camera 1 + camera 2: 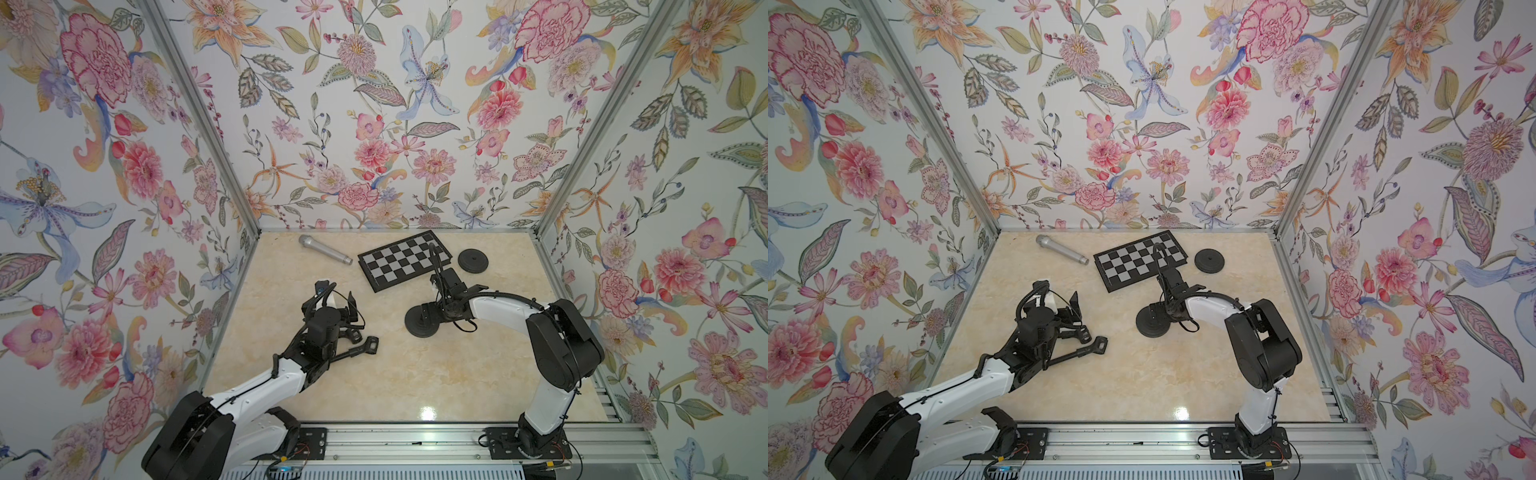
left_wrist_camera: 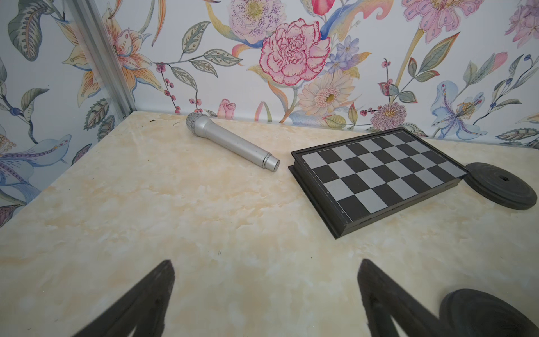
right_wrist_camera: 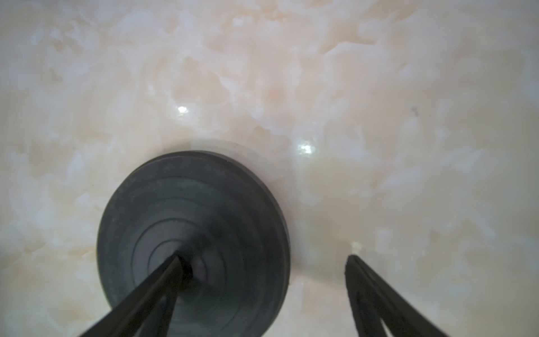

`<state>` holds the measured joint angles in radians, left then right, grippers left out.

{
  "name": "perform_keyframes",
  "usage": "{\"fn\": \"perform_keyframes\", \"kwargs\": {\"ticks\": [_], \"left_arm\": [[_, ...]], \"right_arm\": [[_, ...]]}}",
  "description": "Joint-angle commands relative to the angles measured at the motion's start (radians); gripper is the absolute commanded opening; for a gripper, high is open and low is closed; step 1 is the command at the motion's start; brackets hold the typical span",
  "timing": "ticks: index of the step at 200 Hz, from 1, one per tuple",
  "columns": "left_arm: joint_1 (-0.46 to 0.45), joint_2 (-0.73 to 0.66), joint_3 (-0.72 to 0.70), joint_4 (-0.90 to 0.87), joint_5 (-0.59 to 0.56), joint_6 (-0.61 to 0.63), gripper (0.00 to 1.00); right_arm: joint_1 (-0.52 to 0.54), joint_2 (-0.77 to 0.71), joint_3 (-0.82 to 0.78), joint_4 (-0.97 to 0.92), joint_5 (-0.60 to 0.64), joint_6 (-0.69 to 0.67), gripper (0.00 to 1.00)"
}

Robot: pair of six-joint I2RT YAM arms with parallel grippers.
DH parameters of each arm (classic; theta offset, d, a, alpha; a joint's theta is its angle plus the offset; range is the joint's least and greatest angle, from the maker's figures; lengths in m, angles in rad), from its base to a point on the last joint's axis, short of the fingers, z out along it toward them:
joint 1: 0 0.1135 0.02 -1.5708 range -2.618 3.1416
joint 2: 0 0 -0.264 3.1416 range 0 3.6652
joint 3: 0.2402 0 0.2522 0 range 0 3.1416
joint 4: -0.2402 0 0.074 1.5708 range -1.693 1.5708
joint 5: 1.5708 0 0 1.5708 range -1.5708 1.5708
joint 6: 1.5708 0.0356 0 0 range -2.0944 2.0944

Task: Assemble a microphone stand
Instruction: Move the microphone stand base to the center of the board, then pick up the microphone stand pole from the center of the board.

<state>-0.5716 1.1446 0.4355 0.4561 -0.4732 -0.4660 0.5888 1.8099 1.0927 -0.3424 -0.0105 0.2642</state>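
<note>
tabletop (image 1: 415, 382): marble-look and glossy, so I expect parts to slide on it.
chessboard (image 1: 405, 259): at the back, between microphone and far disc. Not a stand part, leave it.
microphone (image 1: 324, 248): lies on its side at the back left, well apart from both arms. The smooth round barrel will likely roll. Take it across mid-body, not by the mesh head.
near disc (image 3: 192, 210): stand base, flat on the tabletop mid-right, under the right arm. Looks dense and stiff, with a low ribbed top. It seems too wide to span, so pinch the rim or use the centre hole.
far disc (image 1: 473, 260): second base, just beside the chessboard's right end. Centre hole visible.
rod with clip (image 1: 369, 345): lies flat beside the left arm. Thin, stiff, probably light. Grip mid-shaft and keep off the clip.
right jaws: spread, holding nothing. One fingertip (image 3: 163, 280) is over the near disc's centre; the other is off the rim, above bare tabletop.
left jaws: spread wide, empty, pointing at the microphone.
hidden: the rod's near end is under the left arm. A second dark piece next to it, can't tell if joined. Near disc's hole is blurred and covered. One right jaw is hidden by the wrist in both top views.
</note>
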Motion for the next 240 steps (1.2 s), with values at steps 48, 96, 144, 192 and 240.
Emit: {"fn": "perform_keyframes", "kwargs": {"ticks": [48,96,144,192,240], "left_arm": [[0.082,0.015,0.056,-0.132,0.048,-0.139,0.99],[0.267,0.003,0.173,-0.401,0.261,-0.224,0.99],[0.336,-0.045,0.191,-0.493,0.326,-0.177,0.99],[0.352,-0.057,0.174,-0.434,0.348,-0.158,0.99],[0.362,-0.053,0.162,-0.412,0.389,-0.169,0.99]], "right_arm": [[0.142,-0.071,-0.001,-0.139,0.023,-0.051,0.91],[0.197,-0.119,0.082,-0.037,-0.084,-0.357,0.91],[0.334,-0.086,0.006,0.21,-0.292,-0.59,1.0],[0.356,0.046,0.049,0.267,-0.302,-0.664,1.0],[0.348,0.145,0.114,0.292,-0.325,-0.717,0.86]]}}
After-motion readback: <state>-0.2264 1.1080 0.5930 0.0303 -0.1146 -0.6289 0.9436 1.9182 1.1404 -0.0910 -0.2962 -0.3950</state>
